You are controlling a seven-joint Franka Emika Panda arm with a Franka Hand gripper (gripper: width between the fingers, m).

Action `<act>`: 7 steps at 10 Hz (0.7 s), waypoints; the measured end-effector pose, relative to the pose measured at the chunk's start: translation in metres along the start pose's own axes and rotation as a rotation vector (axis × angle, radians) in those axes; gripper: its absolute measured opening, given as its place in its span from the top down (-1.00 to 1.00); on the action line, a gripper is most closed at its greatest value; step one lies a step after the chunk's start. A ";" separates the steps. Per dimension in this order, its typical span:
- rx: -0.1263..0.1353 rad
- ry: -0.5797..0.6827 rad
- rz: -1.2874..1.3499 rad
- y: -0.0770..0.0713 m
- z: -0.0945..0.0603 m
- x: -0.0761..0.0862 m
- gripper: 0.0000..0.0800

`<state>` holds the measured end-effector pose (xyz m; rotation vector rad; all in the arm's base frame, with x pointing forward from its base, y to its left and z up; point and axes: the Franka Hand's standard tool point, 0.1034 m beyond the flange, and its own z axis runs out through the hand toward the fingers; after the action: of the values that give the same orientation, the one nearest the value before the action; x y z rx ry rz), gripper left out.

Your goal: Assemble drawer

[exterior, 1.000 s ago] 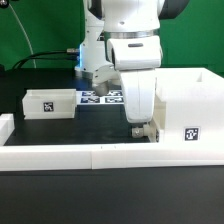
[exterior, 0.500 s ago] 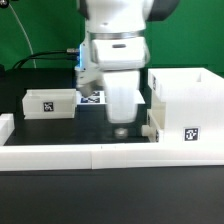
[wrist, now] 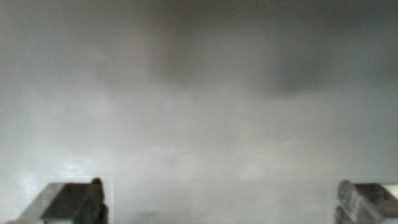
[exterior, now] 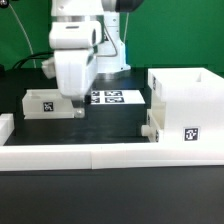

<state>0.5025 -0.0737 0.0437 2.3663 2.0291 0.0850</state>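
Note:
The drawer's tall white box (exterior: pixel 186 100) stands at the exterior view's right, with a tag on its front and a small knob (exterior: pixel 148 129) at its lower left side. A shallow white tray (exterior: pixel 46 103) with a tag lies at the exterior view's left. My gripper (exterior: pixel 77 106) hangs low beside the tray's right end. In the wrist view my gripper (wrist: pixel 222 200) is open. Its two fingers (wrist: pixel 75 202) stand far apart with nothing between them, over a blurred grey surface. A second tray is not clearly in view.
The marker board (exterior: pixel 111 97) lies flat behind the middle, between tray and box. The long low white border wall (exterior: pixel 100 155) runs along the front, with a short raised end (exterior: pixel 5 125) at the exterior view's left. Cables hang behind the arm.
My arm has swung from beside the tall box toward the exterior view's left and now hangs by the left tray. The box and tray have not moved.

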 end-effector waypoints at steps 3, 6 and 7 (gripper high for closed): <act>-0.019 -0.005 0.035 -0.010 -0.011 -0.014 -0.62; -0.018 -0.004 0.091 -0.010 -0.010 -0.013 -0.62; -0.018 -0.003 0.145 -0.010 -0.010 -0.013 -0.62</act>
<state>0.4898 -0.0852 0.0525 2.4982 1.8443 0.1011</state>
